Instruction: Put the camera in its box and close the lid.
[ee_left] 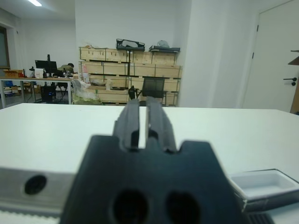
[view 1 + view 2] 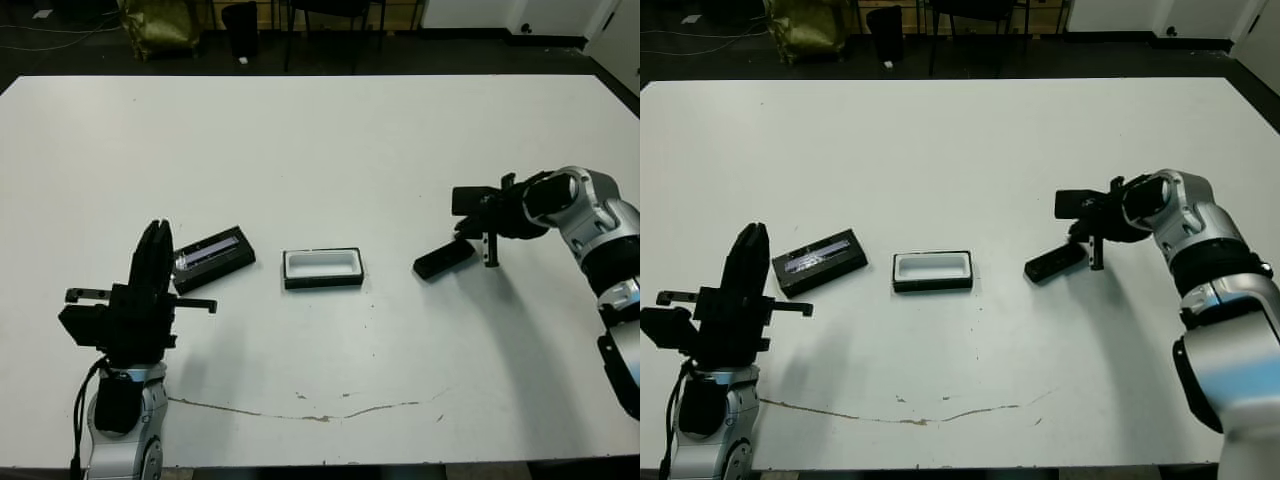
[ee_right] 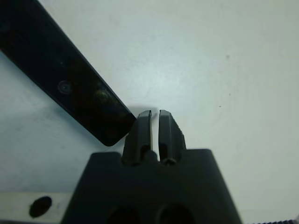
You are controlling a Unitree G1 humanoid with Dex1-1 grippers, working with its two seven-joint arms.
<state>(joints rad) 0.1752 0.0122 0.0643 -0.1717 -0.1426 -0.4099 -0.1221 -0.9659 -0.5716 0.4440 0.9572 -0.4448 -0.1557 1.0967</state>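
While left gripper points up, right gripper noses by camera.

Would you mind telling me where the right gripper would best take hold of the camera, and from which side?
Probably across the narrow width of the camera near its middle, coming straight down from above. It lies flat and slanted on the table, with the right gripper shut just beside its near end.

The table is smooth matt white, scuffed with a brownish crack at six o'clock. The camera looks glossy black plastic. The lid carries a shiny silvery stripe; the box is white-lined, matt.
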